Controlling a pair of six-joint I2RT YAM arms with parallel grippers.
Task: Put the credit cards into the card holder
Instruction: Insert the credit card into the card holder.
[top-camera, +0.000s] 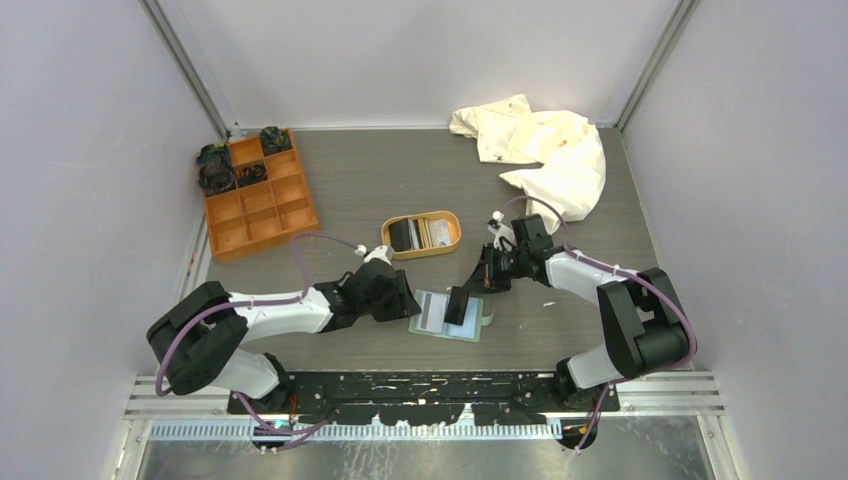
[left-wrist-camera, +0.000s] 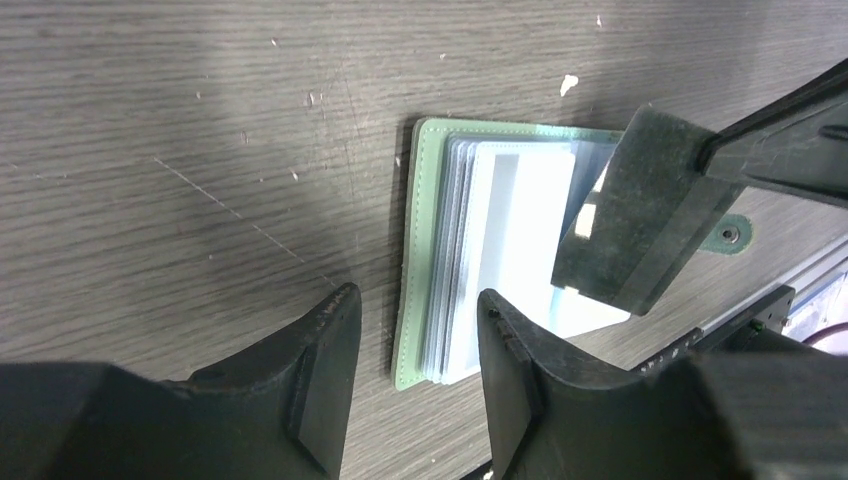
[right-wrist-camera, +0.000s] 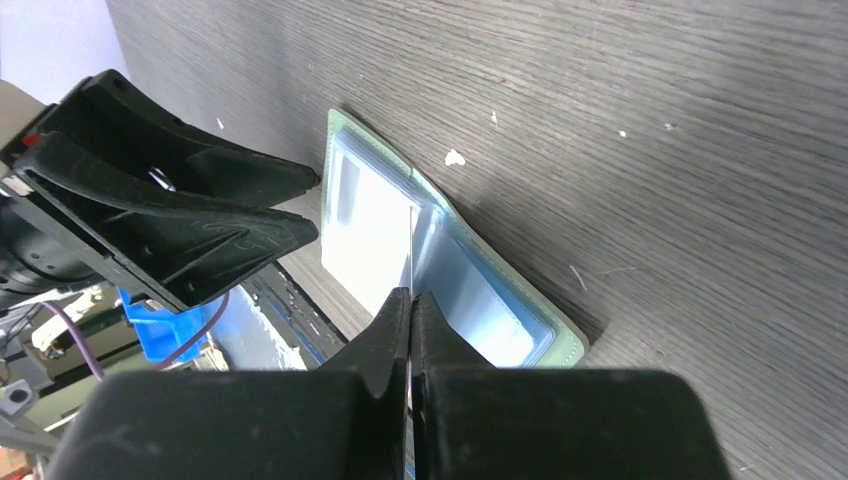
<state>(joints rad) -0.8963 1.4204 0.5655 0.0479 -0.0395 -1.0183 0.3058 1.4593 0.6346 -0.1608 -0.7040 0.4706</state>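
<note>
Grey tabletop (top-camera: 380, 190) carries the card holder (top-camera: 432, 312), lying open between the arms. Directly above it the right pincer (right-wrist-camera: 411, 300) pinches a black card (top-camera: 457, 304) edge-down; the left pincer (left-wrist-camera: 418, 300), jaws apart, straddles the holder's nearer edge.

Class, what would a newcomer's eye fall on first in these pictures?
In the middle, the right pincer grips a black card over the open green card holder, with the left pincer open at its edge. Behind lie an orange compartment box, left, and crumpled white cloth, right.
</note>
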